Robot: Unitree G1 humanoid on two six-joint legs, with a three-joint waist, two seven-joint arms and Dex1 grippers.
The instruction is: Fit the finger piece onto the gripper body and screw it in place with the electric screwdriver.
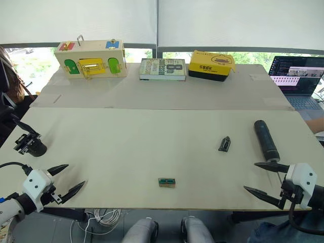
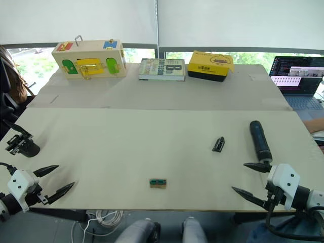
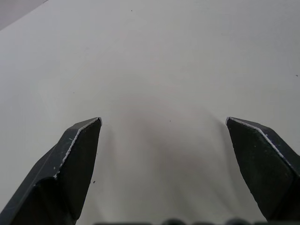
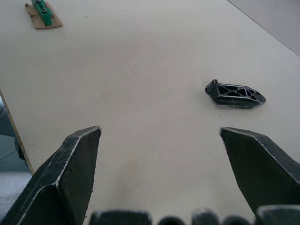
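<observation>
The finger piece (image 1: 225, 144), a small dark wedge, lies flat on the pale table (image 1: 142, 147), right of centre; the right wrist view shows it too (image 4: 234, 94). To its right the electric screwdriver (image 1: 266, 140) lies flat, with its thick black barrel pointing towards the far side. The gripper body (image 1: 31, 144), a chunky black block, sits at the table's left edge. My left gripper (image 1: 75, 175) hovers open over the near left corner, just short of the gripper body. My right gripper (image 1: 250, 176) is open at the near right edge, just short of the screwdriver's near end. Both are empty.
A small green-topped tan block (image 1: 166, 182) lies near the front edge at the middle. Along the far side stand a wooden latch box (image 1: 91, 58), a book (image 1: 163, 69) and a yellow box (image 1: 211, 65). An open laptop (image 1: 298, 76) sits at the far right.
</observation>
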